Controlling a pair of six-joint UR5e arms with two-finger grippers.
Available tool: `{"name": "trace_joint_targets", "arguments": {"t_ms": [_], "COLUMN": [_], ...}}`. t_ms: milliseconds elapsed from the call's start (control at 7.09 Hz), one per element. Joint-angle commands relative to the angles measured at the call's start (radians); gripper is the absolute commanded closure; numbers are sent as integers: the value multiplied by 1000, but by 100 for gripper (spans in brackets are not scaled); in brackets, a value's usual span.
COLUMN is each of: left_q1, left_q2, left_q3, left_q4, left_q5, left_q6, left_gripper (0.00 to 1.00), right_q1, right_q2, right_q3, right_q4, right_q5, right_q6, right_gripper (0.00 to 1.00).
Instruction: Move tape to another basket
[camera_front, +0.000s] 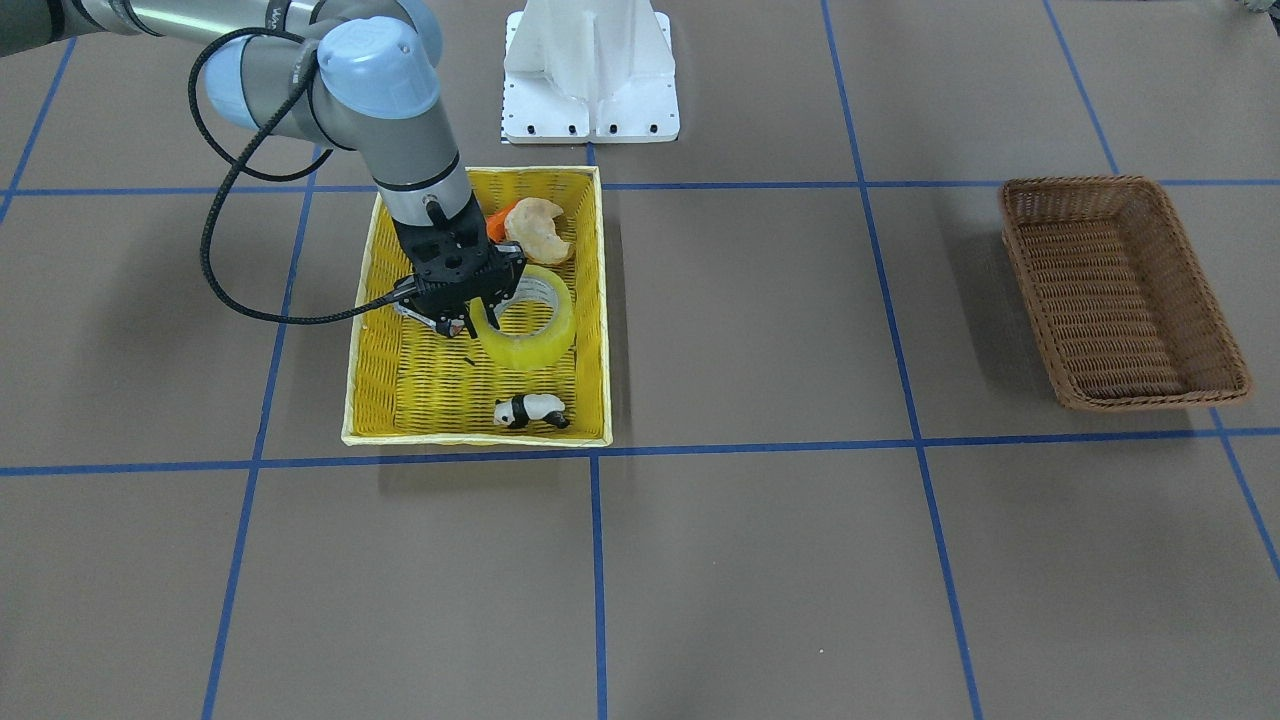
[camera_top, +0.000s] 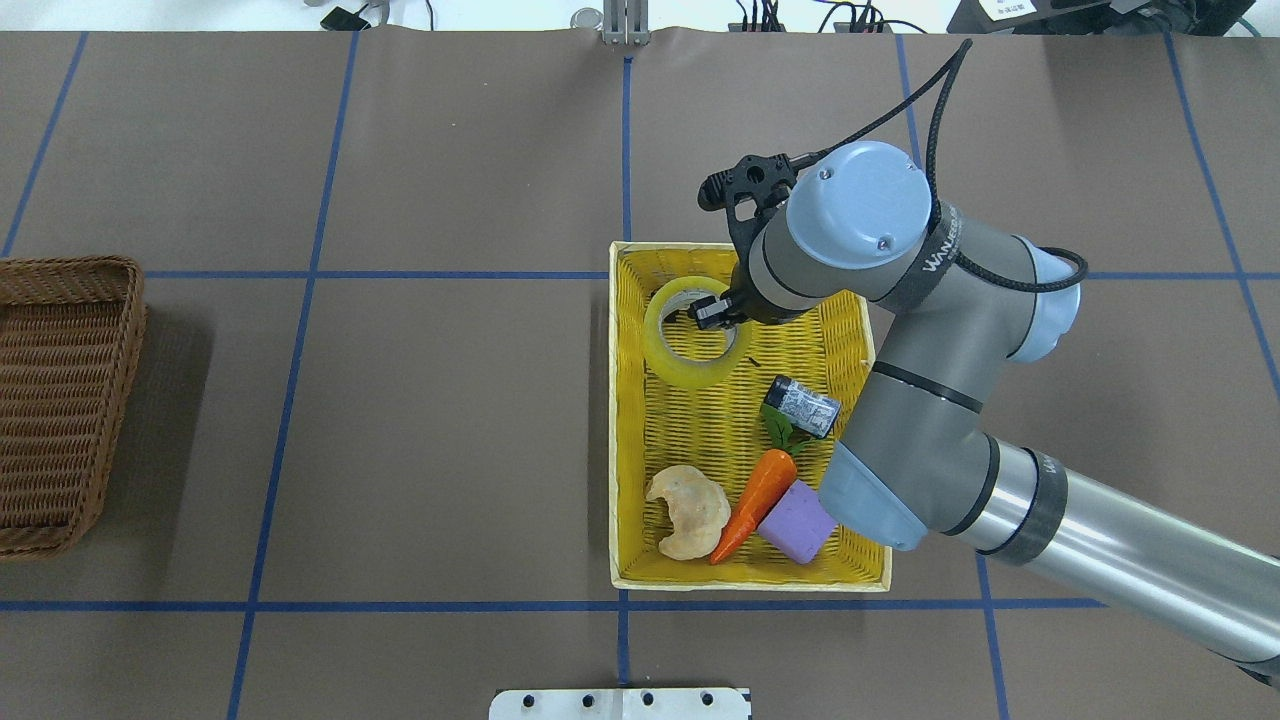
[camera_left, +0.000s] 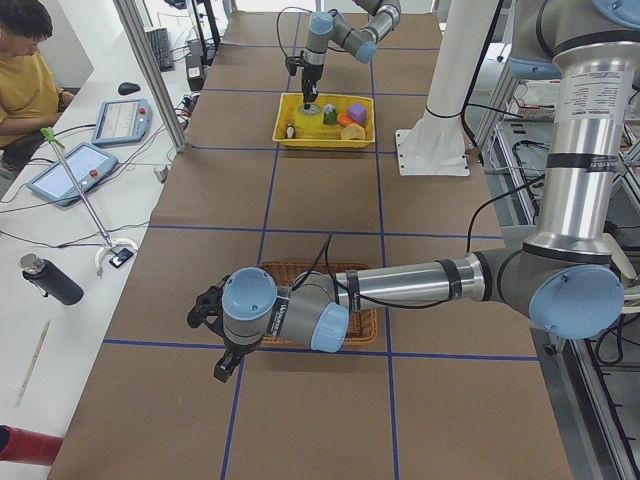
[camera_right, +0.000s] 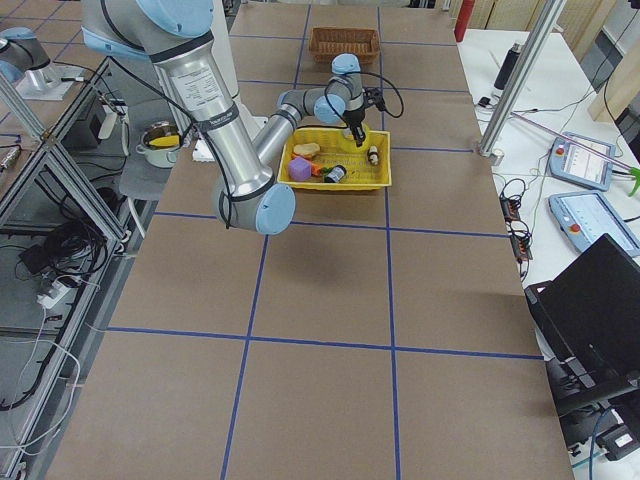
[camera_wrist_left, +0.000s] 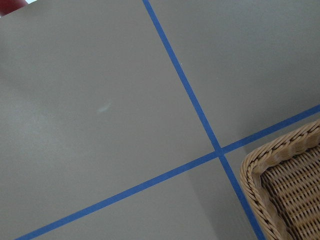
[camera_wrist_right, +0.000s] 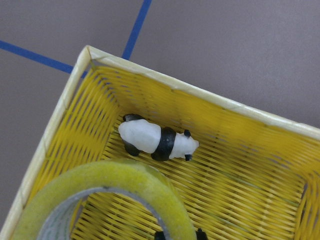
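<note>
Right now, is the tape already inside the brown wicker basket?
No, the tape lies in the yellow basket, while the brown basket sits apart from it across the table.

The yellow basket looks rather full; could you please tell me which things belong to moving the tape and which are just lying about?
For the job: tape, right gripper at its wall, yellow basket holding it, brown basket as the target.
Lying about: toy panda, croissant, carrot, purple block, dark labelled item, all in the yellow basket.
</note>
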Motion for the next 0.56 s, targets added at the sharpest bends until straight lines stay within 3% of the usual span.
{"name": "trace_joint_targets", "arguments": {"t_ms": [0,423], "left_q1": [1,47], "left_q2": [-4,-38], "left_q3": [-12,-15], "left_q4": [-49,-130], "left_q5": [-12,-53], "left_q6": [1,-2], "left_gripper": [1,2], "right_q1": [8,-8], "right_q2": [49,151], "right_q3": [14,-9], "right_q4": [5,5], "right_q5": [-6,-57], "right_q6": [57,160], "right_gripper": [100,100]}}
